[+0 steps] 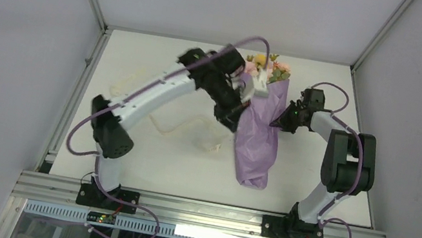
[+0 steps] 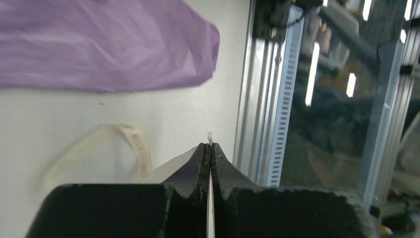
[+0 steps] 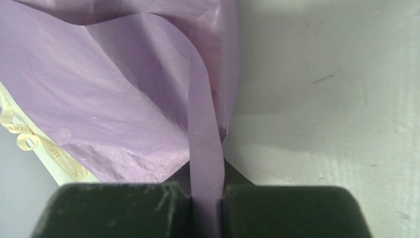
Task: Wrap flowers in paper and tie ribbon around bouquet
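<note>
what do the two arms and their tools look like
Both the left arm and right arm have white tubular links between chunky black joint housings, with a purple cable looping along each from the base. The left tool and right tool are black and wedge-shaped, tapering to a point, with scuffed surfaces.

Lilac paper point(image 1: 259, 137); yellow, pink flowers point(image 1: 261, 60), green leaves; cream ribbon point(image 3: 49, 151), gold lettering; white table point(image 1: 141, 166).

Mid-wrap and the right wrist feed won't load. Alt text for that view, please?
Right gripper is shut on a fold of lilac paper, which rises from between the jaws and spreads across the upper left. A cream ribbon with gold lettering shows at the left edge, and the white table is on the right.
</note>
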`<state>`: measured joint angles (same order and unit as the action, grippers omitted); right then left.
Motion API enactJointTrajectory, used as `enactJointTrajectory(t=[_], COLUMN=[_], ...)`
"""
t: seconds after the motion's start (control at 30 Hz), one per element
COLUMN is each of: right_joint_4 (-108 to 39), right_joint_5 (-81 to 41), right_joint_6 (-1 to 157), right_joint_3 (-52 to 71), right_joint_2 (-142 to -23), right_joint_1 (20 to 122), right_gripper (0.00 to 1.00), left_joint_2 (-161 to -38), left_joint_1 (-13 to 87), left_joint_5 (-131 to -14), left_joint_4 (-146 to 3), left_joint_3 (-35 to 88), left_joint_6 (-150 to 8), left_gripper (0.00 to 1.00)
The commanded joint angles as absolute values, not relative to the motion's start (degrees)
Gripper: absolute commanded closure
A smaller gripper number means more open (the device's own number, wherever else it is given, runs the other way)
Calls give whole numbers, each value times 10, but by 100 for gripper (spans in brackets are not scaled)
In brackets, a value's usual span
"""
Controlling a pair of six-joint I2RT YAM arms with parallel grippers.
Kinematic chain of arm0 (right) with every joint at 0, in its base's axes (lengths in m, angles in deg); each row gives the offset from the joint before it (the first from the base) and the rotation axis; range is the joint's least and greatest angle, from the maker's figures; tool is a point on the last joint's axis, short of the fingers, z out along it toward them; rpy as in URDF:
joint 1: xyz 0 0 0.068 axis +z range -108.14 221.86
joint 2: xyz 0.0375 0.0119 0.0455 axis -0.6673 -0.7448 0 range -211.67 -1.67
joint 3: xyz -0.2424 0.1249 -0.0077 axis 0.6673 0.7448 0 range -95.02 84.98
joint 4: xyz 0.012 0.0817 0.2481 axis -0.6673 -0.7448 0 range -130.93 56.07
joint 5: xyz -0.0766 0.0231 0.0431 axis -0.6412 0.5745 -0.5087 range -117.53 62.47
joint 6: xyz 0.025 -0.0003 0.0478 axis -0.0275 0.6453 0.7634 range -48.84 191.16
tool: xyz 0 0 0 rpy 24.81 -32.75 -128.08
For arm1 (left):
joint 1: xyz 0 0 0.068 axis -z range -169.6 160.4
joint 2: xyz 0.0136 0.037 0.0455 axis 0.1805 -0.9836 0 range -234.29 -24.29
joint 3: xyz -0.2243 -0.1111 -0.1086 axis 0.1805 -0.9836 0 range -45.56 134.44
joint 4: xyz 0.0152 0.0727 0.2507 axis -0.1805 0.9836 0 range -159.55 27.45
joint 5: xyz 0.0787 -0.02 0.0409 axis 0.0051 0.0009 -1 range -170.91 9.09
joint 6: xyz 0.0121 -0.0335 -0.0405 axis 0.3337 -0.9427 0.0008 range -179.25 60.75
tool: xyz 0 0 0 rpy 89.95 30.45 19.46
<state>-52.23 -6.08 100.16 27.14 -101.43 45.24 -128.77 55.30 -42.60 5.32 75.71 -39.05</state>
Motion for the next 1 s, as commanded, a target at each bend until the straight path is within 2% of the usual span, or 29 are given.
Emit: enactJointTrajectory(t=[0.0, 0.27, 0.5, 0.67, 0.7, 0.73, 0.77, 0.8, 0.83, 0.87, 0.97], right_joint_4=[-549, -635, -717, -700, -685, -672, -664, -656, -651, -646, -622], right_joint_5=[-39, -26, -14, 11, 12, 12, 12, 12, 16, 18, 19], right_joint_6=[970, 938, 927, 981, 994, 1003, 1009, 1017, 1022, 1028, 1050], right_joint_3=[255, 149, 7, -48, -42, -35, -29, -24, -18, -9, 12], right_joint_2=[-996, -1021, -1084, -1114, -1115, -1119, -1123, -1127, -1131, -1131, -1123], right_joint_1=[440, 432, 431, 437, 442, 446, 449, 451, 453, 453, 456], right_gripper=[100, 100, 100, 100, 100, 100, 100, 100, 100, 100, 100], left_joint_2=[-1321, -1376, -1403, -1422, -1431, -1442, -1452, -1467, -1473, -1474, -1465], left_joint_1=[659, 736, 782, 797, 800, 804, 806, 808, 807, 804, 783], left_joint_5=[-465, -423, -295, -309, -325, -343, -381, -414, -445, -470, -464], left_joint_4=[-9, -183, -195, -209, -214, -222, -235, -245, -249, -234, -95], left_joint_3=[672, 658, 628, 587, 587, 593, 610, 634, 666, 695, 813], left_joint_6=[-351, -374, -372, -283, -268, -259, -269, -293, -326, -358, -355], left_gripper=[100, 100, 100, 98, 89, 75, 50, 35, 24, 19, 15])
